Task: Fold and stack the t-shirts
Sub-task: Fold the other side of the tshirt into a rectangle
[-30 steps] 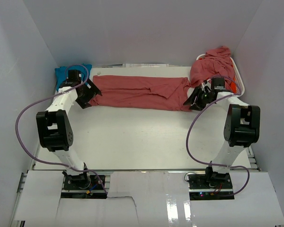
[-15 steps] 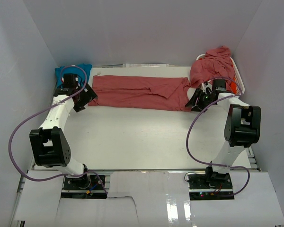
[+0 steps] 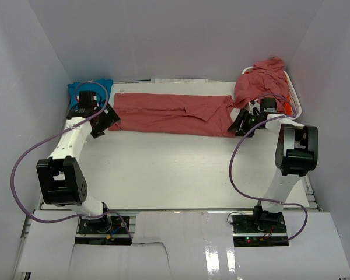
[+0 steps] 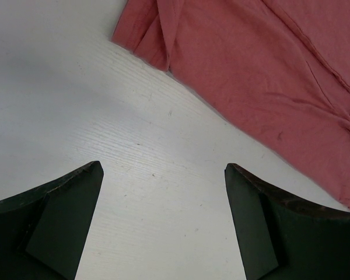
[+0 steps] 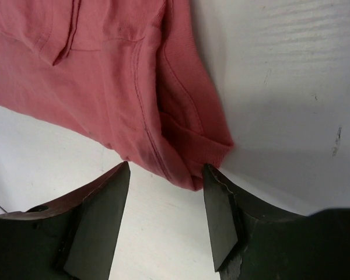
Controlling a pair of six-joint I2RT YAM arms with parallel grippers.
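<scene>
Dusty rose-red cotton t-shirt (image 3: 172, 114): is lying folded into a long narrow strip across upper centre of white table (image 3: 163, 169). Left pincer (image 4: 163, 175): is hovering released, jaws wide, over bare table beside shirt's left corner. Right pincer (image 5: 166, 172): is hovering released, jaws apart at shirt's right corner.

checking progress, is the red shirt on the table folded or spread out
Partly folded: the red shirt lies as a long narrow strip, doubled layers showing at both ends in the wrist views.
</scene>
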